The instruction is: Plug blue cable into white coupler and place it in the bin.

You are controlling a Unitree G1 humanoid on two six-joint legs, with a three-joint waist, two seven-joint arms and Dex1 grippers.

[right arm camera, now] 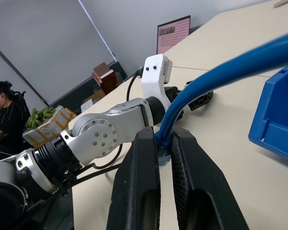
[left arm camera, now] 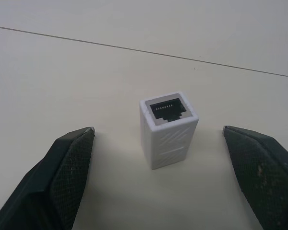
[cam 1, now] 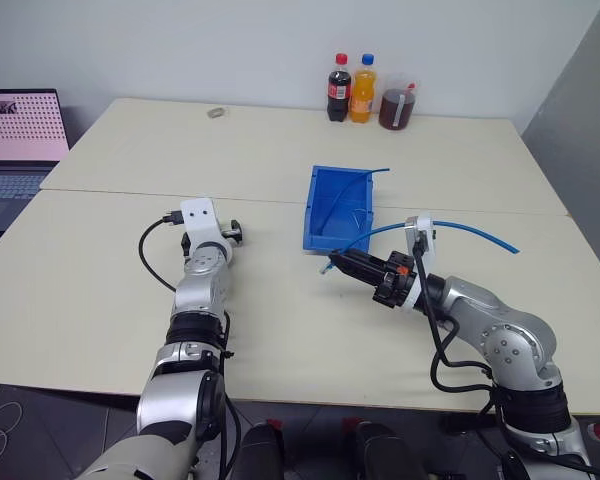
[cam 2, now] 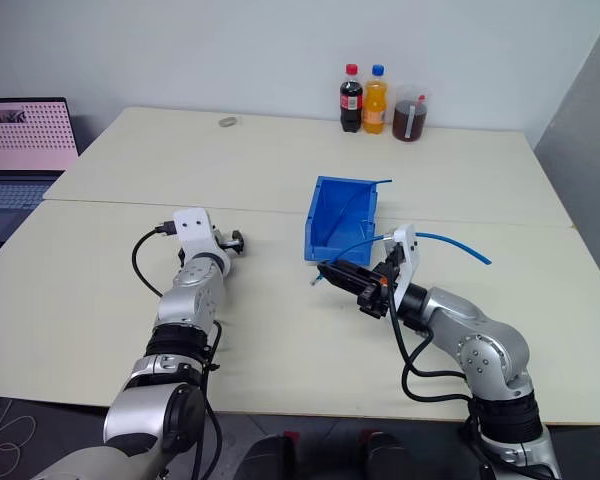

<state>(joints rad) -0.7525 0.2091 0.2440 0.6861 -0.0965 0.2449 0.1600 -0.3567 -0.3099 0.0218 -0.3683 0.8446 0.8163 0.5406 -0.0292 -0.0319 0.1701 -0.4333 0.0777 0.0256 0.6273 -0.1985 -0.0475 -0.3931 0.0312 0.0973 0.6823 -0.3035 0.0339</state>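
Closest in, the right claw is pinched nearly shut on the blue cable right by its plug end. It holds that end up off the tabletop and pointed across toward the other arm, which looks like it's being kept ready for plugging. The rest of the cable loops back behind the wrist and off to the right.

Over on the left, the left claw is spread wide with nothing in it. The white coupler stands on end on the tabletop right between the fingertips, not touching either one, socket facing up. My guess is it's lined up for a squeeze so the coupler can be held steady while the plug goes in.

Just past the right claw sits the bin, front lip toward the robot, with a darker blue cable draped over its rim. Neither task piece is in it yet.

Way at the back edge: two soda bottles and a jug, laptop off left.
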